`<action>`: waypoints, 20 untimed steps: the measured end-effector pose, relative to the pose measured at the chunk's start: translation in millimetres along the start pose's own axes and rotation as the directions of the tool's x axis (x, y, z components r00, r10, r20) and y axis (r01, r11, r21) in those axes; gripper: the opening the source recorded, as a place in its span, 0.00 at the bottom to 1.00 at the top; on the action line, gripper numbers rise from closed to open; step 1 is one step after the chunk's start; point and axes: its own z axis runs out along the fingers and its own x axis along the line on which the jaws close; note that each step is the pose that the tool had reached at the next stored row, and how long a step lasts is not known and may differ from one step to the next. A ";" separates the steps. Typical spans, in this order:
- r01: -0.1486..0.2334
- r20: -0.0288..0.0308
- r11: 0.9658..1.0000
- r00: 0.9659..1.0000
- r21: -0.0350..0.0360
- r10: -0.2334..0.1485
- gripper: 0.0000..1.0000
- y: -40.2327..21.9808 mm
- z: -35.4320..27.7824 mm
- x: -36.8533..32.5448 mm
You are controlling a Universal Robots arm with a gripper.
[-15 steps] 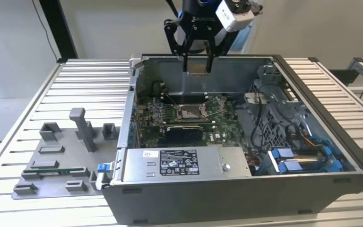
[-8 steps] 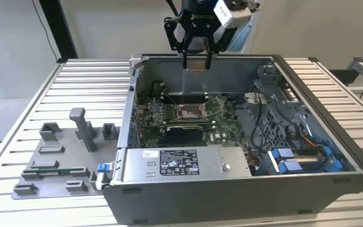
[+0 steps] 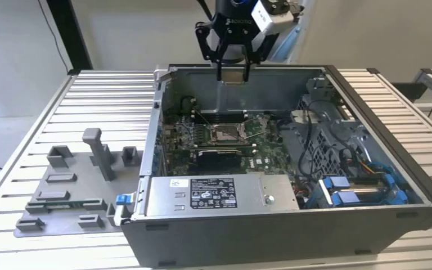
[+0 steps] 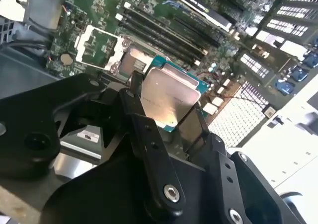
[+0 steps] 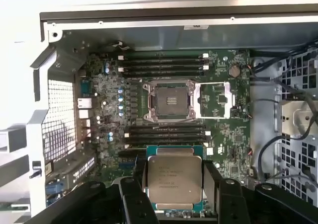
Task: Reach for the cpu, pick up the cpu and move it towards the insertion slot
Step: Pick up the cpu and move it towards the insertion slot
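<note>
The gripper hangs above the rear edge of the open computer case, which lies on its side on the ribbed desk. In both wrist views its fingers are closed on the cpu, one pressing on each of two opposite edges, so the chip is held clear of the board below.

The cpu is square, so it has no real long axis. In the first wrist view its flat silver top faces the camera and its edges run parallel to the sides of the insertion slot. In the second wrist view the cpu appears tilted, with its shiny top toward the camera and a green rim showing at its outer edge.

The insertion slot sits on the green motherboard with its metal frame open, between rows of long black memory slots. In the first wrist view the cpu is well apart from the slot, with a bank of memory slots lying between them.

To the exterior view's left of the case, a grey fixture plate with upright blocks rests on the desk
</note>
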 end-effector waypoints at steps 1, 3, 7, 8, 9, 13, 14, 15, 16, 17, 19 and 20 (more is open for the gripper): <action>0.000 0.000 1.000 1.000 0.000 0.000 0.00 2.9 1.3 0.2; 0.000 0.000 1.000 1.000 0.000 0.000 0.00 9.5 3.1 0.2; 0.000 0.000 1.000 1.000 0.000 0.000 0.00 23.1 6.1 -2.4; 0.000 0.000 1.000 1.000 0.000 0.000 0.00 25.9 6.8 -4.2; 0.000 0.000 1.000 1.000 0.000 0.000 0.00 28.1 7.4 -5.0; 0.006 0.000 1.000 1.000 0.000 -0.006 0.00 33.9 9.2 -6.2; 0.009 0.000 1.000 1.000 0.000 -0.009 0.00 34.9 9.6 -6.5; 0.011 0.000 1.000 1.000 0.000 -0.011 0.00 36.0 10.0 -6.7; 0.012 0.000 1.000 1.000 0.000 -0.012 0.00 37.2 10.3 -6.6; 0.012 0.000 1.000 1.000 0.000 -0.012 0.00 37.5 10.3 -6.6; 0.012 0.000 1.000 1.000 0.000 -0.012 0.00 37.5 10.4 -6.6; 0.012 0.000 1.000 1.000 0.000 -0.012 0.00 37.5 10.4 -6.6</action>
